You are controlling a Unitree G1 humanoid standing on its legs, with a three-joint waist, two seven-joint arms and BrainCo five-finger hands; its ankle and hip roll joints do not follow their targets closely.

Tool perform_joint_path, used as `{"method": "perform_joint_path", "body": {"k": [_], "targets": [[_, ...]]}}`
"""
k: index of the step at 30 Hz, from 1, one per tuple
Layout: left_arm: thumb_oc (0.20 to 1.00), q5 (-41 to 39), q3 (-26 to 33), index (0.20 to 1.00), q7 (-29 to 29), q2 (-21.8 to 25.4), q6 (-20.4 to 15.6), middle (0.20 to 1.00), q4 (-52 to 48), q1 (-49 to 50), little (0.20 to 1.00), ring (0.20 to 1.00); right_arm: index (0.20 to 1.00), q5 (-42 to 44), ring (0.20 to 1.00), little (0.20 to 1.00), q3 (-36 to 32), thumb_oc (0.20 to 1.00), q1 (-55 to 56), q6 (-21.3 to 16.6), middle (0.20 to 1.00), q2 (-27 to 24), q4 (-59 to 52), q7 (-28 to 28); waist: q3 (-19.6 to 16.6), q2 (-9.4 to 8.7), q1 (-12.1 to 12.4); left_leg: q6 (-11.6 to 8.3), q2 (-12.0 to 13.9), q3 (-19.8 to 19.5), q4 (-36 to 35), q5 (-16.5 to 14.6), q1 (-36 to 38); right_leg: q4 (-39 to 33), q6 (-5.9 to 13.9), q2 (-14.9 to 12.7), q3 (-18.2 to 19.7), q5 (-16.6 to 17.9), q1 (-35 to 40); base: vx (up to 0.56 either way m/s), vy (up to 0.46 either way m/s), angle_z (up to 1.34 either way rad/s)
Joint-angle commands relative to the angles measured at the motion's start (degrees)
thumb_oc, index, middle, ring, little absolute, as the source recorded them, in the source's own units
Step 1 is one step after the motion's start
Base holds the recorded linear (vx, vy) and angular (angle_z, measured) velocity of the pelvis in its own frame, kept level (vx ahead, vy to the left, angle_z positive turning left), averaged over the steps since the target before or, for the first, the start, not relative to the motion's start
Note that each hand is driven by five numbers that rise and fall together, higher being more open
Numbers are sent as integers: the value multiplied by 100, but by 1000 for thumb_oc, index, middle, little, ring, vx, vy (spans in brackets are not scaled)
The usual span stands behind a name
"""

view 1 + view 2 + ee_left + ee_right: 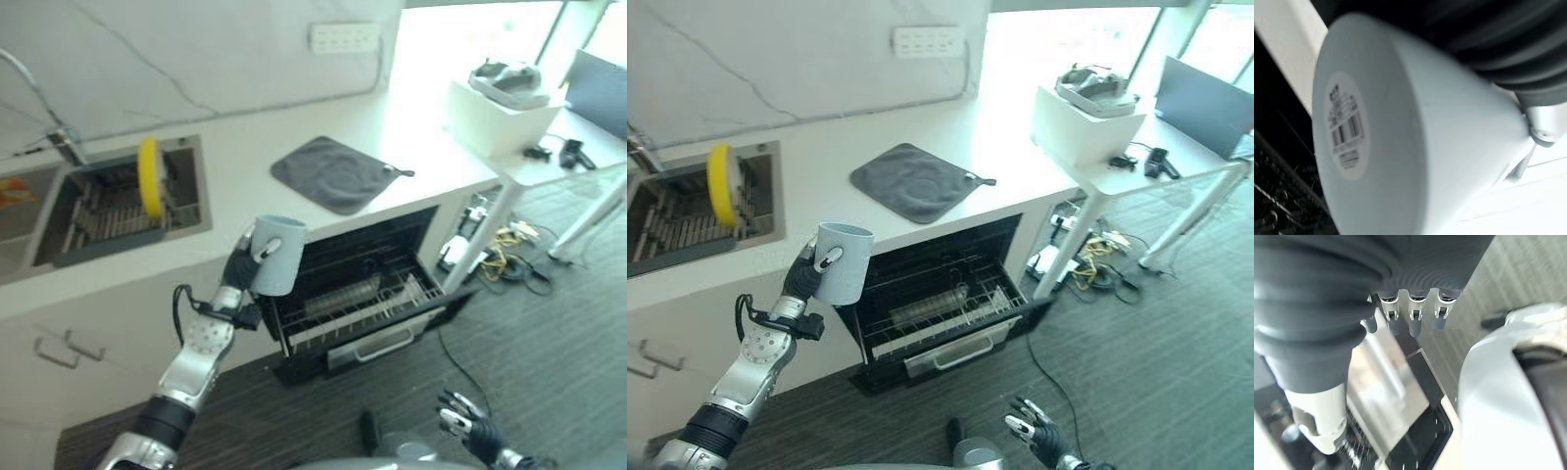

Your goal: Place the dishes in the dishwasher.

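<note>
- Item: pale blue mug, held upright in the air in the left robot hand, fingers and thumb curled round its side; it hangs just off the front edge of the table, beside the upper left corner of the open dishwasher
- Underside: the left wrist view shows the mug base with a label stuck on; grip seen at the wall, not the handle
- Destination: pulled-out rack, wire tines mostly bare, a long clear item lying in it
- Right robot hand: low over the floor, fingers spread and relaxed, holding nothing, well apart from the mug
- Still to load: yellow plate, standing on edge in the sink rack
- Also present: grey cloth flat on the table
- Risk, slip: a side grip on a smooth, tapering wall may let the mug slide out during the turn-over
- Risk, knock: lowering close to the table edge or the dishwasher frame may clip the rim
- Risk, seating: set down on tine tips, the mug may tip; the clear item crowds the rack's middle
</note>
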Motion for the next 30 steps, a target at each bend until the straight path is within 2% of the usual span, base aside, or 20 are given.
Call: {"method": "perform_joint_path", "body": {"k": [1,6,9,12,14,16,19,22,23,24,30], "targets": [[200,-572,-16,200,164,-44,-626,200,60,-328,200,200,1000,821,1000,1000,-98,1000,-368,58,1000,-234,-532,751,-30,-67,-16,110,170,-579,739,-793,-79,499,788,-761,188,-538,223,-39,-15,-29],[200,-1180,-70,200,77,-439,-666,200,219,-291,200,200,1000,1496,1000,1000,-271,1000,-442,78,1000,-385,-1576,947,-74,-105,-101,150,133,-462,841,-869,-75,509,819,-771,261,-440,89,-36,8,-23],[200,-1216,-131,200,40,-574,-712,200,116,-220,200,200,1000,1752,1000,1000,-447,1000,-480,-155,1000,-413,-2154,697,-107,-80,-150,181,109,-417,850,-903,-72,535,813,-768,314,-426,16,-33,49,-11],[200,-1327,-154,200,7,-648,-740,200,-90,-103,200,200,1000,1862,1000,1000,-584,1000,-552,-418,1000,-356,-2546,689,-139,-24,-166,198,83,-394,828,-924,-59,528,801,-768,334,-446,5,-28,73,-13],[200,-1345,-166,200,19,-657,-731,200,-231,-44,200,200,1000,1906,1000,1000,-615,1000,-617,-473,1000,-340,-2755,691,-145,6,-150,207,67,-413,804,-934,-46,527,791,-769,323,-458,8,-22,51,-2],[200,-1328,-183,200,46,-646,-720,200,-450,41,200,200,1000,1862,1000,1000,-594,1000,-724,-722,1000,-310,-2931,633,-157,38,-95,210,51,-457,780,-939,-36,519,780,-779,272,-484,45,-13,34,1],[200,-992,-222,200,190,-602,-846,200,-681,96,200,200,1000,1915,1000,1000,-511,1000,-947,-782,1000,-289,-3111,386,-186,72,25,206,24,-559,720,-918,-53,498,750,-782,211,-510,81,-12,17,5],[200,-586,-259,200,399,-561,-990,200,-915,98,200,200,1000,1488,1000,1000,-366,1000,-1224,-1063,1000,-308,-3144,-142,-191,107,165,197,8,-685,668,-898,-54,492,719,-794,99,-554,155,2,18,20],[200,-72,-294,200,719,-496,-1180,200,-1134,90,200,200,1000,1284,1000,1000,-199,1000,-1476,-1195,1000,-322,-3153,-677,-197,134,305,166,4,-830,592,-858,-58,458,687,-798,-34,-605,266,16,31,42],[200,214,-285,200,904,-449,-1279,200,-1260,90,200,200,1000,1099,1000,1000,-88,1000,-1624,-1287,1000,-326,-3146,-877,-204,148,392,148,3,-899,546,-840,-54,431,670,-798,-108,-630,321,17,26,39],[200,976,-223,200,1474,-358,-1405,200,-1632,137,200,200,1000,803,1000,1000,228,1000,-2013,-1258,1000,-332,-3237,-1252,-204,158,633,92,22,-1081,454,-782,-46,379,616,-804,-351,-701,484,19,6,29]]}}
